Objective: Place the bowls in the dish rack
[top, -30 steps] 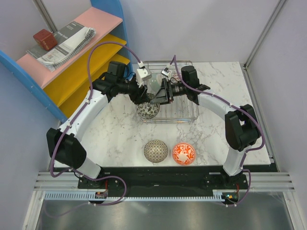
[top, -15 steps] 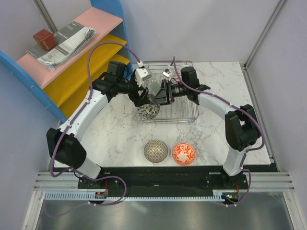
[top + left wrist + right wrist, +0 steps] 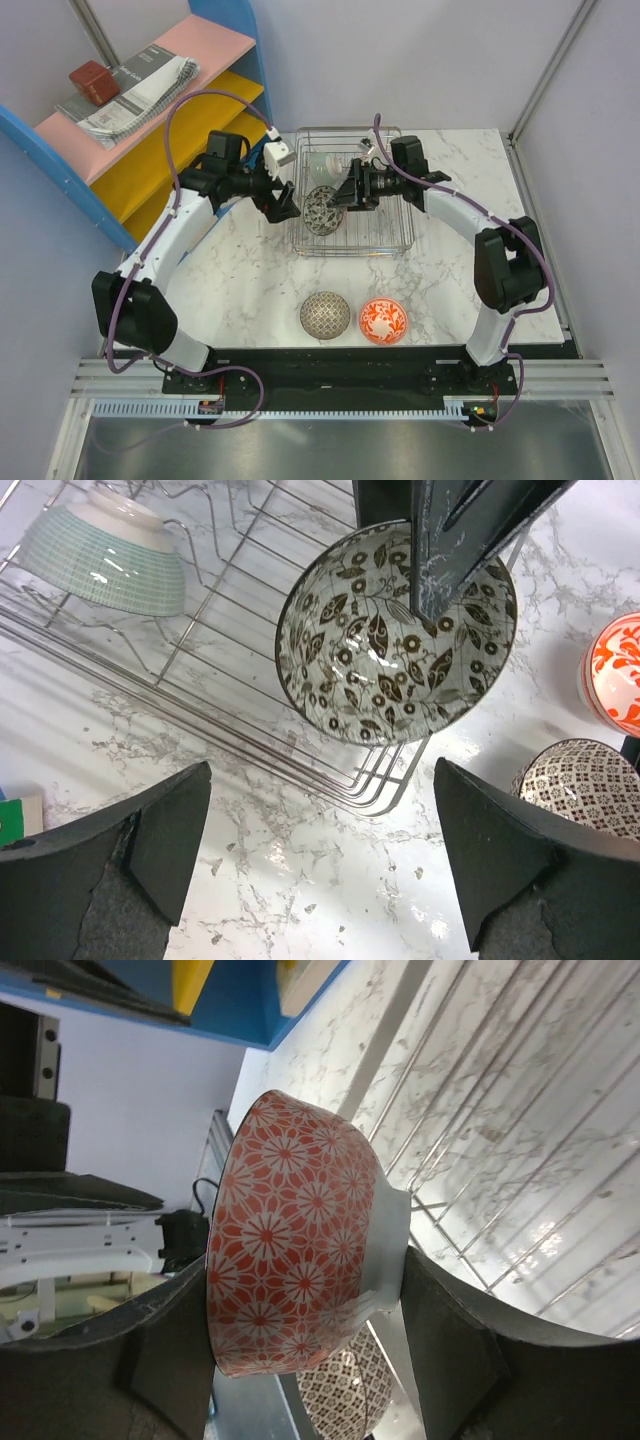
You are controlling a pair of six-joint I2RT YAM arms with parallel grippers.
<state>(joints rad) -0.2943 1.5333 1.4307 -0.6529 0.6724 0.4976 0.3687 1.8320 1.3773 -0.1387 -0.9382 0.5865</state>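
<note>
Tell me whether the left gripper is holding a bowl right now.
No, the left gripper is open, its fingers spread wide and touching nothing; the nearest bowl is held by the right gripper beyond them.

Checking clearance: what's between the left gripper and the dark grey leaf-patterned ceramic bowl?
Left wrist view: only marble tabletop, then the silver wire dish rack wall.

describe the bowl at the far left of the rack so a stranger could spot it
Find the silver wire dish rack at the far middle of the marble table. The pale green bowl sits in its far left part. Unlike the leaf-patterned bowl beside it, it bears only a fine grid of lines.
</note>
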